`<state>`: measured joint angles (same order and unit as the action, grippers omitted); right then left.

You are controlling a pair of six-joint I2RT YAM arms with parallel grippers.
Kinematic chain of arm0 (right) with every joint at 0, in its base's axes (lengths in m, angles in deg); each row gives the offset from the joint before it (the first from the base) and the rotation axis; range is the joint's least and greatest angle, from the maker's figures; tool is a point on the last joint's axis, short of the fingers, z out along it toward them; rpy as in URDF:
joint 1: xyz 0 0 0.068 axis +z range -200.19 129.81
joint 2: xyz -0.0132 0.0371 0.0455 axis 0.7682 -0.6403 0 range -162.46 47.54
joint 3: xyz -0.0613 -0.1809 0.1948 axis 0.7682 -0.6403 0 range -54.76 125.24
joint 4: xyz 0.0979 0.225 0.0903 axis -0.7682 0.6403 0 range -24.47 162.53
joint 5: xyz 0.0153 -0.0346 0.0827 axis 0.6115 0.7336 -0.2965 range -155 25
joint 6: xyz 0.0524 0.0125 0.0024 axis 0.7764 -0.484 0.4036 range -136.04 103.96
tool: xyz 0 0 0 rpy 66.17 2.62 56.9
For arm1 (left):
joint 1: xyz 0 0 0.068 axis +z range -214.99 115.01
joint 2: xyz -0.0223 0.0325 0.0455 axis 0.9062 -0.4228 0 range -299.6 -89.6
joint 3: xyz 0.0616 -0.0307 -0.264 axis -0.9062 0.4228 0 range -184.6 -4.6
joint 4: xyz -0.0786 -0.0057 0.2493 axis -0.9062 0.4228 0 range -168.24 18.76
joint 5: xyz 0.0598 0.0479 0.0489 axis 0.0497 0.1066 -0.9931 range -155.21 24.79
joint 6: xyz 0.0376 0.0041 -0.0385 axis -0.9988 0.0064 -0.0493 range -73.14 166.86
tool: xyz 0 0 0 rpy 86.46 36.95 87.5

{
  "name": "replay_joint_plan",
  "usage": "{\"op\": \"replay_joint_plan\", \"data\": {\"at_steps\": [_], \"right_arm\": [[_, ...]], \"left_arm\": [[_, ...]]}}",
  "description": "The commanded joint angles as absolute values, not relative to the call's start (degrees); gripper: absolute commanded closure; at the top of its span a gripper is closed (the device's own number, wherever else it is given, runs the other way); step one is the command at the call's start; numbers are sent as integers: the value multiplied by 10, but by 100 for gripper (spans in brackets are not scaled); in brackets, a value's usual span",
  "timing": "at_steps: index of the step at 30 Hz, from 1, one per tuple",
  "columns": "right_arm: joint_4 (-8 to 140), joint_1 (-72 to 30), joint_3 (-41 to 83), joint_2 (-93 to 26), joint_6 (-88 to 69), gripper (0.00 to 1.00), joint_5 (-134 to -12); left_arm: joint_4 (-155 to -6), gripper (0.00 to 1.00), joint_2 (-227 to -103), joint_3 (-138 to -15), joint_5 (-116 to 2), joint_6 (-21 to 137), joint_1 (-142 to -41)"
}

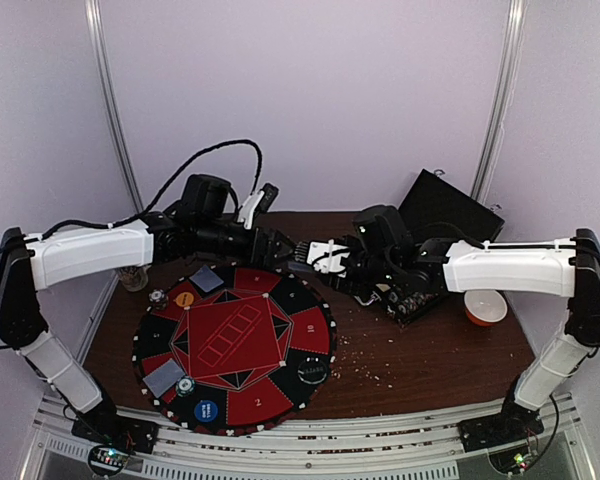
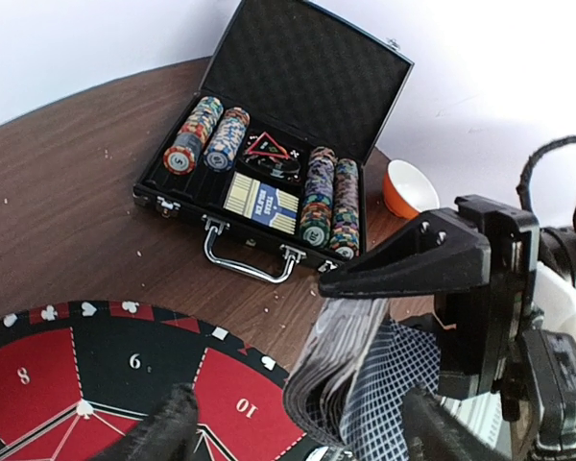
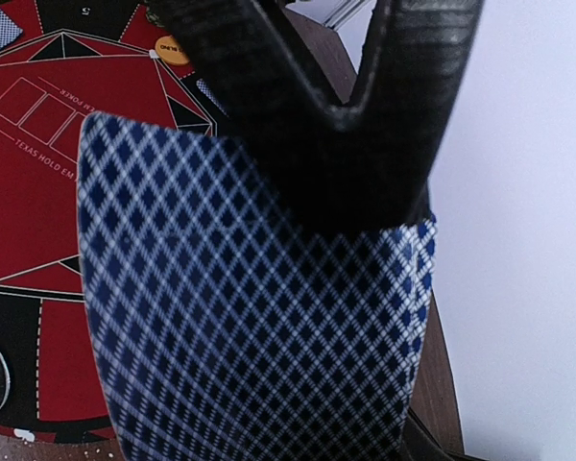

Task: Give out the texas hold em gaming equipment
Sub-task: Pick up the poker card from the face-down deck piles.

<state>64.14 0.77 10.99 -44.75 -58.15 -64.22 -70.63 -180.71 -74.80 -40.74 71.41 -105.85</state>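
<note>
My right gripper (image 1: 312, 262) is shut on a deck of grey-blue-backed playing cards (image 3: 250, 317), whose diamond pattern fills the right wrist view under one black finger (image 3: 365, 163). In the left wrist view the deck (image 2: 365, 365) hangs bowed and fanned over the mat's far edge. My left gripper (image 2: 302, 432) is open, its fingers wide apart on either side of the deck's lower end. On the round red-and-black mat (image 1: 235, 345) lie two single cards (image 1: 208, 279) (image 1: 164, 377), a yellow disc (image 1: 184, 298), a blue disc (image 1: 206, 410), a black disc (image 1: 313, 372) and two chips (image 1: 158, 296) (image 1: 185, 385).
The open black case (image 2: 269, 173) with chip rows and a boxed deck stands behind the mat at the right. An orange bowl (image 1: 485, 306) sits to its right. A small glass (image 1: 133, 277) stands left of the mat. Crumbs dot the wooden table (image 1: 400, 360).
</note>
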Motion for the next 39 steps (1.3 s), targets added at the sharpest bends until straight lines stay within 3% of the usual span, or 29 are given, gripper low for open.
{"op": "replay_joint_plan", "data": {"at_steps": [1,8,17,30,36,39], "right_arm": [[625,12,130,-453,-585,55,-642],[624,12,129,-454,-584,55,-639],[625,12,123,-454,-584,55,-626],[625,11,126,-455,-585,55,-621],[625,11,126,-453,-586,55,-621],[625,11,125,-451,-586,55,-621]], "left_arm": [[-719,34,-1816,-764,-407,706,-1056],[-705,68,-1814,-766,-405,703,-1056],[-696,100,-1790,-756,-413,694,-1056],[-698,100,-1787,-748,-387,687,-1056],[-697,79,-1801,-755,-383,691,-1056],[-695,73,-1802,-754,-387,689,-1057]]}}
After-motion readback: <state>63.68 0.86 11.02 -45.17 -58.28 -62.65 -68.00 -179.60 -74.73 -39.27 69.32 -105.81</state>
